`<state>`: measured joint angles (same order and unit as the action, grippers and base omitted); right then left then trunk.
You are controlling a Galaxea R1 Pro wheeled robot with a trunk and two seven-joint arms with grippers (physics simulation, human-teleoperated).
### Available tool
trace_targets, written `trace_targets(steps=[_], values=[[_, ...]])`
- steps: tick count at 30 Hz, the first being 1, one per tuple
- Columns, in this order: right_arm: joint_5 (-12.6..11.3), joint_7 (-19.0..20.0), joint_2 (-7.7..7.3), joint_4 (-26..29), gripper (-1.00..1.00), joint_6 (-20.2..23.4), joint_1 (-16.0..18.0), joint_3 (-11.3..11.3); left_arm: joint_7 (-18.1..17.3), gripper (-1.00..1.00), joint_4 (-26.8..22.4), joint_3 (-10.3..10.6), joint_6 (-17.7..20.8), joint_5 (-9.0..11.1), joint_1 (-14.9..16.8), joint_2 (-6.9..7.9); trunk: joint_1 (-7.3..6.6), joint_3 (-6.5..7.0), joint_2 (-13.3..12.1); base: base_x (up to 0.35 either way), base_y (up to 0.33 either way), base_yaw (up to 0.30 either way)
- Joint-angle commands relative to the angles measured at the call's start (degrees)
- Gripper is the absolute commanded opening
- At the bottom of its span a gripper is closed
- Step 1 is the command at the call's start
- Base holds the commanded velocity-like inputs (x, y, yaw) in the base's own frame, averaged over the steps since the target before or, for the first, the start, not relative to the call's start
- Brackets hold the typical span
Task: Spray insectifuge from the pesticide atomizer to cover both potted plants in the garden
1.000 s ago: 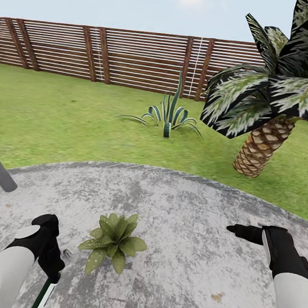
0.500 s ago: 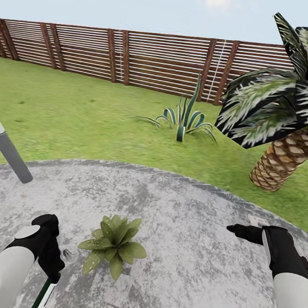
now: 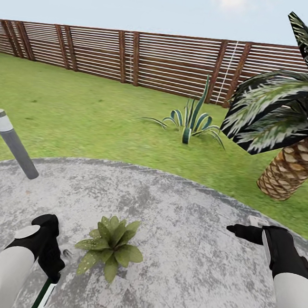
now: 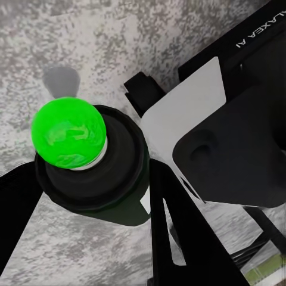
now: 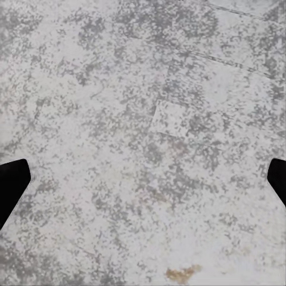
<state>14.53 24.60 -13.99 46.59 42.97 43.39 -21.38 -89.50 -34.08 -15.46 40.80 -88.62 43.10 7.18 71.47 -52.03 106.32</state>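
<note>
Left gripper (image 4: 89, 179): clamped around the pesticide atomizer (image 4: 95, 173), a slim black cylinder capped by a glossy green dome; in the head view the bottle (image 3: 44, 294) is seen hanging below the gripper, a white label patch on its side, its lower end cut off by the frame edge.
Right gripper (image 5: 143, 179): spread wide with nothing between the black fingertips (image 5: 12, 182); mottled paving is seen beneath it.
Potted plant (image 3: 109, 247): a low rosette of pointed, speckled green leaves, set on the paving just beside the left gripper; its pot is hidden by the leaves.
Paved patch (image 3: 179, 224): round, grey, blotchy.
Lamp post (image 3: 11, 142): grey cylinder, tilted in view, red dot on top.
Lawn (image 3: 91, 118): flat green.
Agave (image 3: 192, 120): striped, spiky.
Palm (image 3: 290, 136): scaly trunk, fronds cut off.
Fence (image 3: 136, 58): brown slatted wood.
</note>
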Motion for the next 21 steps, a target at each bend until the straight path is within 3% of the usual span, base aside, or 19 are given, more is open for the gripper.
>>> trace_targets(steps=[1, 6, 10, 21], values=[[0.6, 0.5, 0.01, 0.1, 1.00, 0.2, 0.0, -0.2, -0.5, -1.00, 0.0, -0.3, 0.5, -0.6, 0.1, -0.07, -0.01, -0.05, 0.0, 0.000, -0.001, 0.255], [0.6, 0.5, 0.01, 0.1, 1.00, 0.2, 0.0, -0.2, -0.5, -1.00, 0.0, -0.3, 0.7, -0.6, 0.1, -0.07, -0.01, -0.05, 0.0, 0.000, -0.010, 0.257], [0.6, 0.5, 0.01, 0.1, 1.00, 0.2, 0.0, -0.2, -0.5, -1.00, 0.0, -0.3, 0.7, -0.6, 0.1, -0.07, -0.01, -0.05, 0.0, 0.000, -0.208, 0.242], [0.6, 0.5, 0.01, 0.1, 1.00, 0.1, 0.0, -0.2, -0.5, -1.00, 0.0, -0.4, 0.7, -0.6, 0.1, -0.07, -0.01, -0.05, 0.0, 0.006, -0.317, 0.025]])
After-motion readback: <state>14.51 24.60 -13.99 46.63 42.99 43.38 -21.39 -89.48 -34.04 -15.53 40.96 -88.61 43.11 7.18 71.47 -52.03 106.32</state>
